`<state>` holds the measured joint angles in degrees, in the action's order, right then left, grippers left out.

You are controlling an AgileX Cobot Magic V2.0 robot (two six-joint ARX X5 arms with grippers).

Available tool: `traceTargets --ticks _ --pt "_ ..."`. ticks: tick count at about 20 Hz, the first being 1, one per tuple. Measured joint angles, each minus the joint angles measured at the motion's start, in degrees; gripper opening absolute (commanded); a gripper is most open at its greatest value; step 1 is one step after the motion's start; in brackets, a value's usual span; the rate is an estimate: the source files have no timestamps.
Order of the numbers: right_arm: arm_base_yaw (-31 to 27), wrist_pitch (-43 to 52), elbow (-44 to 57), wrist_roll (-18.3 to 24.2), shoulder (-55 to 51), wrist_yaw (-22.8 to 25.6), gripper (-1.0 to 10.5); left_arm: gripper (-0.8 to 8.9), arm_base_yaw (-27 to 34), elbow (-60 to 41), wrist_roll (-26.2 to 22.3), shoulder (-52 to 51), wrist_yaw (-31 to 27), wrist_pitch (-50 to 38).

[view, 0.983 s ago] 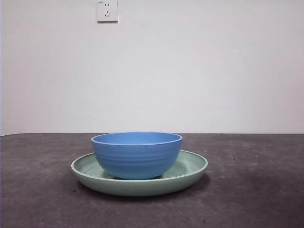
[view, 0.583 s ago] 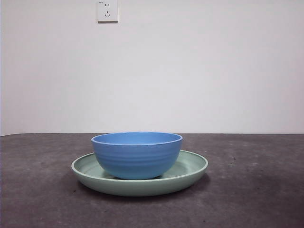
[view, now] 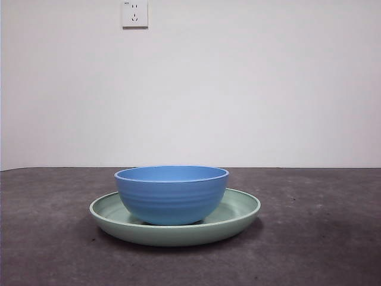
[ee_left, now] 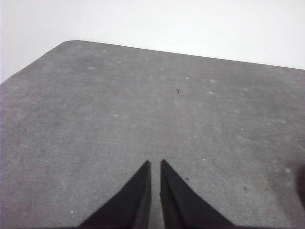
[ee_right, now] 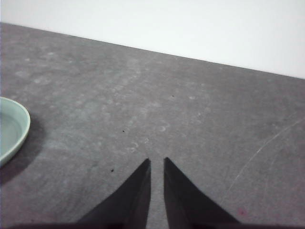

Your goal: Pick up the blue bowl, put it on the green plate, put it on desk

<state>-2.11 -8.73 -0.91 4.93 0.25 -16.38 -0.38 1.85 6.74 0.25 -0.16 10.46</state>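
Blue bowl (view: 171,194) on green plate (view: 238,213); left hand (ee_left: 155,164) and right hand (ee_right: 157,162) (both nearly closed) empty

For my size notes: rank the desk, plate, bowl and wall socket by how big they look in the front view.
1. Desk, spanning the picture's whole width.
2. Plate, wider than the bowl.
3. Bowl.
4. Wall socket, smallest as seen, though it sits farther back, so its true size is unsure.

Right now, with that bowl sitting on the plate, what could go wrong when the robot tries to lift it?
The blue bowl rests inside the green plate; its rounded sides might slip from an end effector. The light plate could shift on the desk if nudged. Both end effectors, left and right, look nearly closed and must open first.
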Motion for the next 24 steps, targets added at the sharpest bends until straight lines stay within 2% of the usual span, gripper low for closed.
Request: traceTargets --ticks 5,11,16,24 --pt "-0.57 -0.02 0.0 -3.45 0.0 0.77 0.4 0.31 0.0 0.0 -0.02 0.0 0.0 0.0" --pt "-0.59 -0.7 0.0 -6.71 0.0 10.91 0.4 0.31 0.0 0.0 0.0 0.0 0.0 0.0" --pt "-0.59 -1.01 0.0 -7.65 0.0 16.02 0.4 0.31 0.0 0.0 -0.02 0.0 0.0 0.0" --pt "-0.59 -0.98 0.0 -7.56 0.0 16.15 0.4 0.31 0.0 0.0 -0.02 0.0 0.0 0.0"
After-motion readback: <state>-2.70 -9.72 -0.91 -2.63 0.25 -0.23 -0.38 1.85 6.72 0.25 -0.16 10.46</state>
